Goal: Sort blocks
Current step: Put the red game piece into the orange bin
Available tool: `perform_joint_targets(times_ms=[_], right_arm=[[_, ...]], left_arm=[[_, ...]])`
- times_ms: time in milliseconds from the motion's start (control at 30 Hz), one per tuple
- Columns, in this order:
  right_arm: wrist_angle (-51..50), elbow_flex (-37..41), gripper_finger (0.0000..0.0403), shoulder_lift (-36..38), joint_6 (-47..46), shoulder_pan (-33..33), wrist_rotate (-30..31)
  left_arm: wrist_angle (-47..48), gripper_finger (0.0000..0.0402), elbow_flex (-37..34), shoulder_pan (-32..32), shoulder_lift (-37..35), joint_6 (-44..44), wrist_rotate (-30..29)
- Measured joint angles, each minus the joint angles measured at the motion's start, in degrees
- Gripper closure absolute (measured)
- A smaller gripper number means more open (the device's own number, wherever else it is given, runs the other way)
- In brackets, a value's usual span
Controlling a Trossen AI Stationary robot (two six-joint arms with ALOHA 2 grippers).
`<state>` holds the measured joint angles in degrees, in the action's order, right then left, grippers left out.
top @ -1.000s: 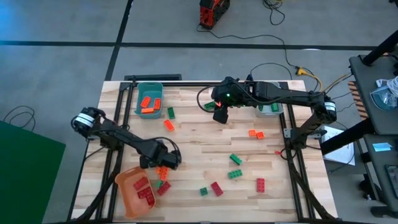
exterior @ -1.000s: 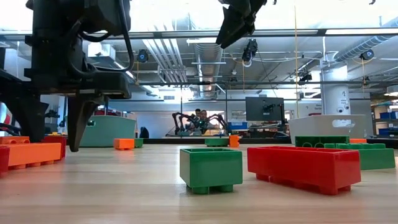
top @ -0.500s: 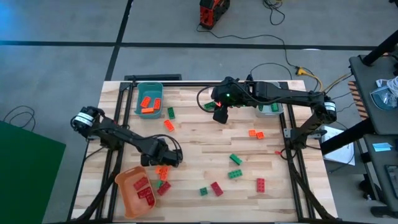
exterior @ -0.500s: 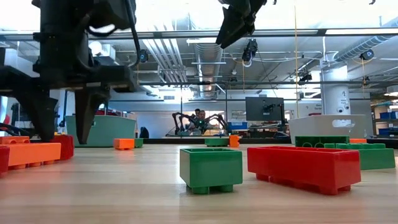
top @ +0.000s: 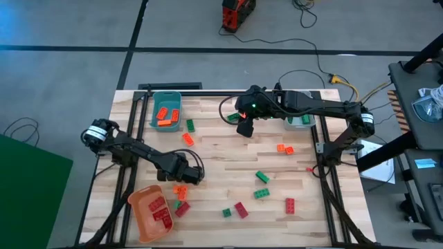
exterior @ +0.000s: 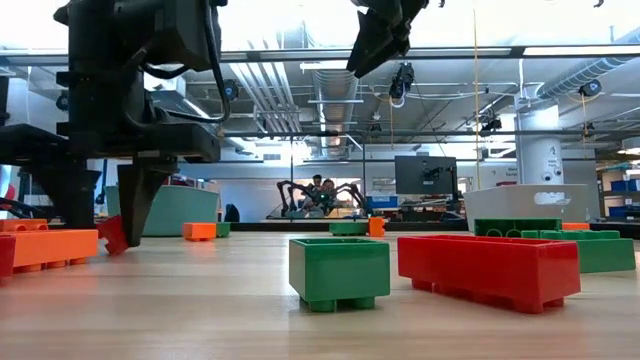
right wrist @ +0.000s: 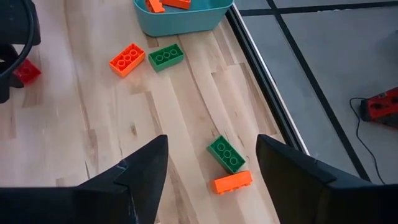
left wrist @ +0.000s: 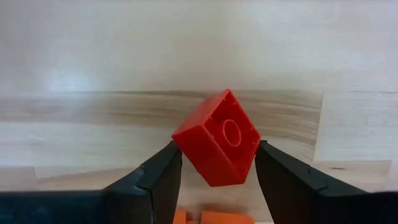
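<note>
Left gripper [left wrist: 214,165] low over the near-left part of the pale wooden slatted table [top: 228,155], just beside the translucent orange plastic bin [top: 147,211], fingers pinching a small red studded plastic brick [left wrist: 217,137] tilted on one corner; in the low view the same brick [exterior: 113,235] touching or just clear of the tabletop, cannot tell which. Right gripper [right wrist: 211,165] held high over the far middle of the table, fingers spread wide with nothing between them, above a green studded brick [right wrist: 226,155] and a small orange brick [right wrist: 232,182] lying just beside each other. Farther off, a teal plastic bin [right wrist: 180,18] holding orange bricks. Other red, green and orange bricks scattered across the near-right table, among them a green square brick [exterior: 339,270] and a long red brick [exterior: 488,268].
</note>
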<state>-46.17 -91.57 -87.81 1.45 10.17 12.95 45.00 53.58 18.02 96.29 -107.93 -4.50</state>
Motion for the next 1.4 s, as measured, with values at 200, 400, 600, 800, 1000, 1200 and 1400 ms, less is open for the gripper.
perform_joint_targets(times_ms=[200,400,600,800,1000,1200,1400], right_arm=[[0.0,0.0,0.0163,0.0,0.0,0.0,0.0],[0.0,0.0,0.0171,0.0,0.1,0.0,0.0],[0.1,0.0,0.017,0.0,0.1,0.0,0.0],[0.1,0.0,0.0174,-0.1,0.1,0.0,0.0],[0.0,0.0,0.0174,-0.1,0.1,0.0,0.0],[0.0,0.0,0.0174,-0.1,0.1,0.0,0.0],[0.0,0.0,0.0174,-0.1,0.1,0.0,0.0]], left_arm=[[0.0,0.0221,0.0,-0.6,-0.2,2.1,-0.1],[0.0,0.0221,0.0,-2.2,-0.2,6.1,-0.1],[0.0,0.0221,0.0,-4.3,-0.2,10.6,-0.1],[0.0,0.0227,0.0,-6.2,-0.2,14.7,-0.1],[2.6,0.0253,2.8,-6.5,-0.3,18.9,0.6],[7.3,0.0304,5.9,-6.5,-0.3,22.6,0.7],[8.7,0.035,7.9,-7.3,-0.3,18.8,0.5]])
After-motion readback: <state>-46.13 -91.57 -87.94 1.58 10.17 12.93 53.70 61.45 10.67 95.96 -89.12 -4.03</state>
